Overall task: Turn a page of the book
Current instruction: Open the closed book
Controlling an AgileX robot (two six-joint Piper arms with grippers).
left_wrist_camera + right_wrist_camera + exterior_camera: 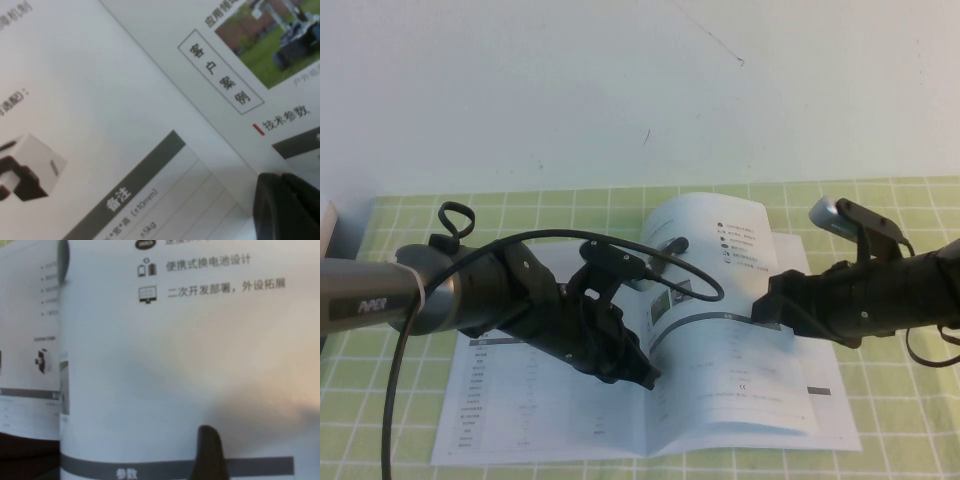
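A thin white glossy paper booklet (570,400) lies open on a green checked cloth (900,400) before a pale wall (620,90). The left gripper (642,375) presses near the spine, finger state unclear; the right gripper (765,310), fingers spread, meets the lifted, curling white leaf (720,250).

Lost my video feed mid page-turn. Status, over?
Left gripper low on book near the spine. Right gripper open at lifted page, which is arched up, not over. Nothing in the way.
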